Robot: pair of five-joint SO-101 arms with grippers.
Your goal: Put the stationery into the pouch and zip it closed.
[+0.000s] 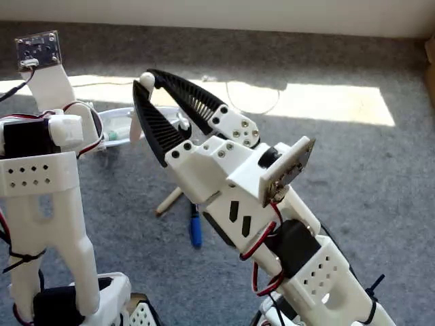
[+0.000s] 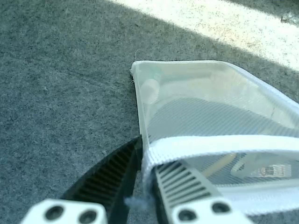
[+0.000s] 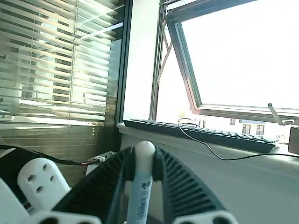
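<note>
The translucent mesh pouch (image 2: 210, 107) is held up above the grey carpet, with a white-capped item (image 2: 150, 88) and other stationery showing inside it. My left gripper (image 2: 143, 156) is shut on the pouch's white zipper edge at one corner. In the high view the pouch (image 1: 119, 121) peeks out behind the arms. My right gripper (image 1: 143, 83) is raised above the floor and shut on a white pen (image 3: 141, 186), whose rounded cap (image 1: 145, 80) sticks out past the fingertips. A blue pen (image 1: 195, 228) and a wooden pencil (image 1: 168, 202) lie on the carpet under the right arm.
Grey carpet (image 1: 353, 176) spreads to the right, crossed by a bright strip of sunlight (image 1: 326, 102). A thin cable (image 1: 251, 109) lies on it at the back. The left arm's white body (image 1: 41, 204) stands at the left edge.
</note>
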